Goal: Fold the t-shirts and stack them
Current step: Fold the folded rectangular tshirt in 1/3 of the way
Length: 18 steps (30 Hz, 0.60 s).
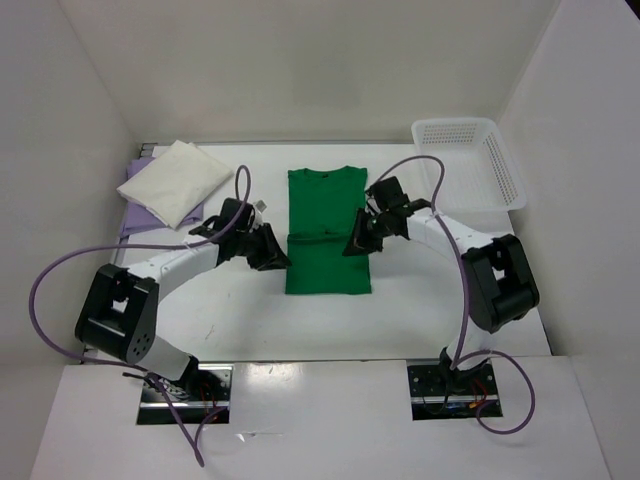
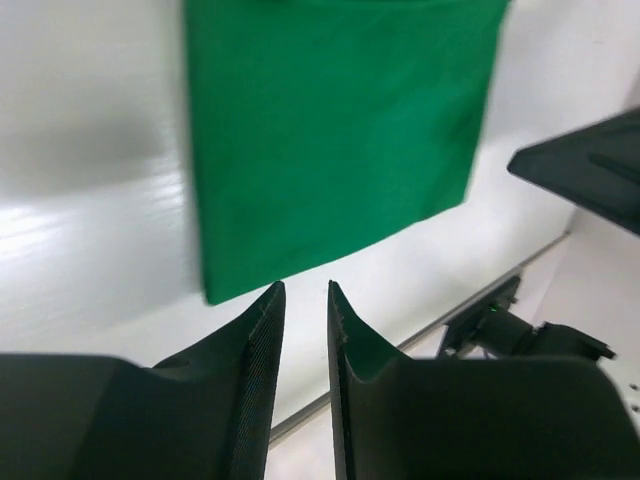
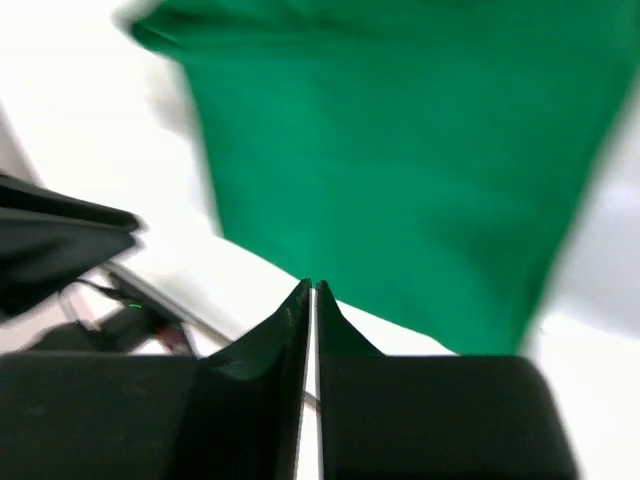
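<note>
Surroundings: white tabletop (image 1: 230, 310) boxed in by plain white walls; a white plastic mesh basket (image 1: 470, 150) sits in the far right corner, well apart from both arms.

Stack: a folded cream white cloth t-shirt (image 1: 175, 180) lies on a lavender purple cloth t-shirt (image 1: 135, 218) at the far left, the purple cloth showing along the stack's left and near edges.

Cabling: a purple cable (image 1: 45, 290) loops out from the left arm over the table's near left side; a second one arcs over the right arm.

Green shirt: a bright green short-sleeved cloth t-shirt (image 1: 328, 270) lies flat at the table's centre, collar toward the far wall, its sides tucked in to form a narrow rectangle with a crease across the middle.

Approach: both arms reach inward and flank the shirt at that crease, one on each long edge.

Left gripper (image 1: 275, 255): at the shirt's left edge; the wrist view shows its black fingers (image 2: 262, 335) parted by a narrow gap with nothing between them, and green cloth (image 2: 330, 130) lying beyond the tips.

Right gripper (image 1: 355, 243): at the shirt's right edge; its wrist view, blurred, shows the fingers (image 3: 285, 325) drawn to a hairline slit, gripping nothing, over the white table with green cloth (image 3: 420, 170) just beyond.
</note>
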Available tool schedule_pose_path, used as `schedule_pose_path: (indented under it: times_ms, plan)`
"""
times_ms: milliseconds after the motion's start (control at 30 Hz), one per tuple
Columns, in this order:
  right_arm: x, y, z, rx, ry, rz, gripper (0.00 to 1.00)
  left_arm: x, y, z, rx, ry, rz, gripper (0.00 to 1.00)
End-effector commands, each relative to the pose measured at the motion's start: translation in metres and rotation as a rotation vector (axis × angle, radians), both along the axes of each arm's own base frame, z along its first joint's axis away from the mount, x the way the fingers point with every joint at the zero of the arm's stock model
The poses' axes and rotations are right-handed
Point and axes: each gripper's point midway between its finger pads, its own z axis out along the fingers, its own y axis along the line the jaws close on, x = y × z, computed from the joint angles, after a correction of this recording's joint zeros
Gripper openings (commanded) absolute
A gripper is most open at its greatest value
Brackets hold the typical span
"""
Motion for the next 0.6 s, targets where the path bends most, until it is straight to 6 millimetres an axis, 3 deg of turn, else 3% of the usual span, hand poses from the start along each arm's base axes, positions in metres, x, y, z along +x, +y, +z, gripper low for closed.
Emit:
schedule_pose_path:
  times_ms: [0,33,133,267,433,467,500,567]
  plan:
    - [0.029,0.021,0.023,0.079,-0.066,0.039,0.05,0.011,-0.014,0.01,-0.08,-0.006,-0.017,0.31]
    - [0.037,0.026,0.015,0.087,-0.058,0.045,0.02,0.015,-0.021,0.013,-0.123,-0.005,-0.015,0.31]
    - [0.054,0.04,0.019,0.11,-0.099,0.054,0.0,0.009,-0.037,0.005,-0.143,0.023,-0.056,0.31]
    - [0.062,0.053,0.004,0.098,-0.074,0.095,0.0,0.009,-0.042,-0.008,-0.135,0.064,-0.069,0.31]
    - [0.064,0.056,-0.015,0.065,-0.04,0.116,0.0,-0.002,-0.033,-0.029,-0.098,0.092,-0.048,0.31]
    - [0.072,0.058,-0.015,0.058,-0.067,0.119,0.0,-0.002,-0.032,-0.033,-0.085,0.092,-0.049,0.31]
    - [0.077,0.056,-0.029,0.03,-0.052,0.107,0.0,-0.007,-0.029,-0.039,-0.072,0.104,-0.059,0.31]
    - [0.094,0.057,-0.031,0.034,-0.076,0.102,0.0,-0.012,-0.025,-0.047,-0.048,0.126,-0.057,0.31]
